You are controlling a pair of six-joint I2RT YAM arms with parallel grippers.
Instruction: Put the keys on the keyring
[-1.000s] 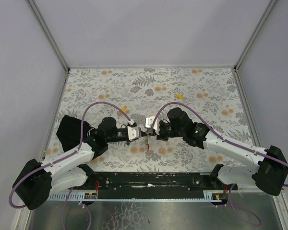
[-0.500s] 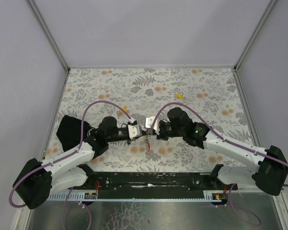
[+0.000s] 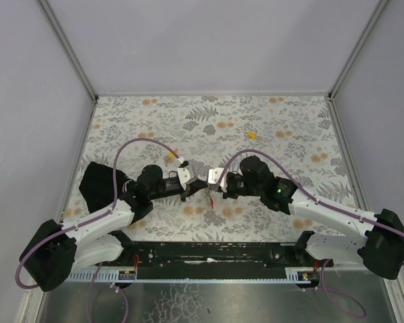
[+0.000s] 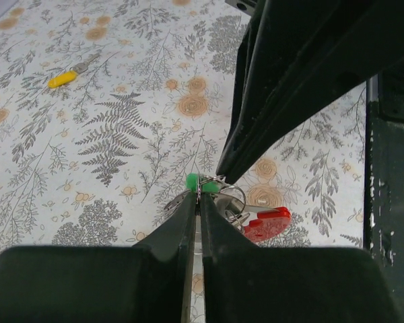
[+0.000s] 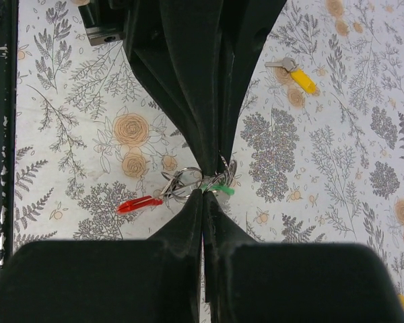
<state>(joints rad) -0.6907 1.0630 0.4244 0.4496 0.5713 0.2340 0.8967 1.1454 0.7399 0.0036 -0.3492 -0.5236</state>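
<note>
The green key (image 4: pixel 202 182) sits at the tips of the right hand, which is pinched fully shut on what seems its blade. The keyring (image 5: pixel 180 182) hangs at the tips of the left hand, equally shut. A small twist could drop either onto the counter (image 3: pixel 269 128). The fingers hide whether the key is threaded on.
</note>
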